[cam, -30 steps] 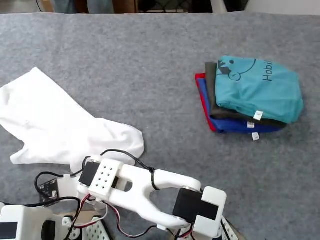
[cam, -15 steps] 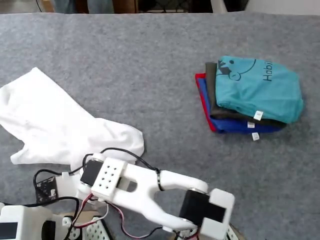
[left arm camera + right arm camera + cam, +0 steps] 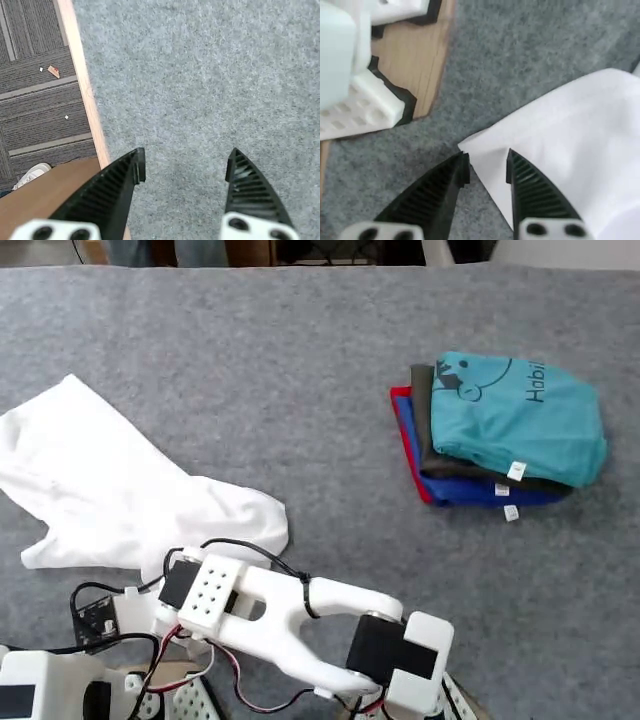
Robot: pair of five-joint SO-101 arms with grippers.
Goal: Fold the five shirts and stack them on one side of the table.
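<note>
Edge of the unfolded white shirt (image 3: 570, 130), just by its corner, runs between the narrowly parted jaws of the right tool (image 3: 487, 161), cloth spreading away beyond; left tool (image 3: 185, 161), jaws wide, hangs over bare table (image 3: 210, 75) by its rim, so right arm nearer.

Loose shirt (image 3: 120, 490) left — stack (image 3: 500, 430), seemingly four shirts, right.

Five shirts: one loose white cloth shirt (image 3: 110, 490) near left; four folded ones stacked right: teal shirt (image 3: 520, 415), dark grey shirt (image 3: 422, 420), blue shirt (image 3: 470, 490), red shirt (image 3: 402, 430). Two black-fingered grippers: left gripper (image 3: 185, 167), right gripper (image 3: 487, 167).
</note>
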